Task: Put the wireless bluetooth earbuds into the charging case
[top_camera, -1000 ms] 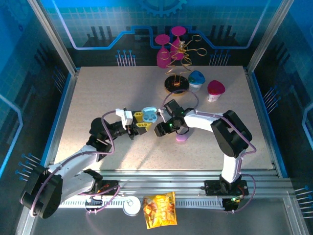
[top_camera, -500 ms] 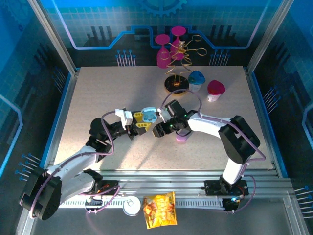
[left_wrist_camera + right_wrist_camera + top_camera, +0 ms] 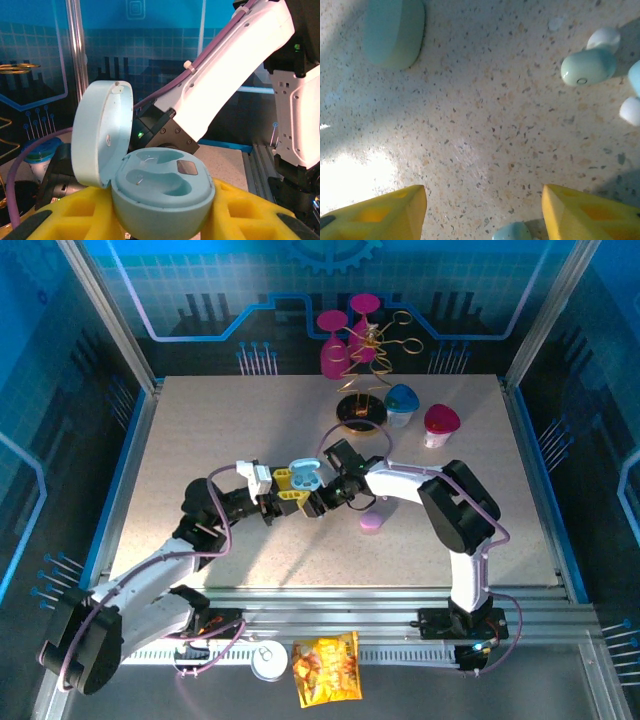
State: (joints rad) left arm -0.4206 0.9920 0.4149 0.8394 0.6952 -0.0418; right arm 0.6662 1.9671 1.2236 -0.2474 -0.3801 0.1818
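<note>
Your left gripper (image 3: 290,489) has not moved over the last second: it stays clenched on the base of the pale blue charging case (image 3: 303,476), held well above the table (image 3: 200,430) near its middle. In the left wrist view the lid (image 3: 102,135) stands hinged up on the left, and the two moulded wells face upward between the yellow fingers (image 3: 240,210). Your right arm is what changed. Its wrist has swung left and now sits just beside the case, where a second ago it was further right and lay over the lilac case (image 3: 371,522). That lilac case now lies uncovered on the table, to the right of the wrist. The right gripper (image 3: 483,190) points down at the table with its jaws spread and nothing gripped. One pale blue earbud (image 3: 512,232) lies on the table at the bottom edge of the right wrist view, between the two yellow fingers (image 3: 375,215) and touching neither. Another earbud (image 3: 587,66) lies further off at the upper right, with a third (image 3: 635,75) cut by the right edge. A pale green pill-shaped object (image 3: 395,32) lies at the upper left.
</note>
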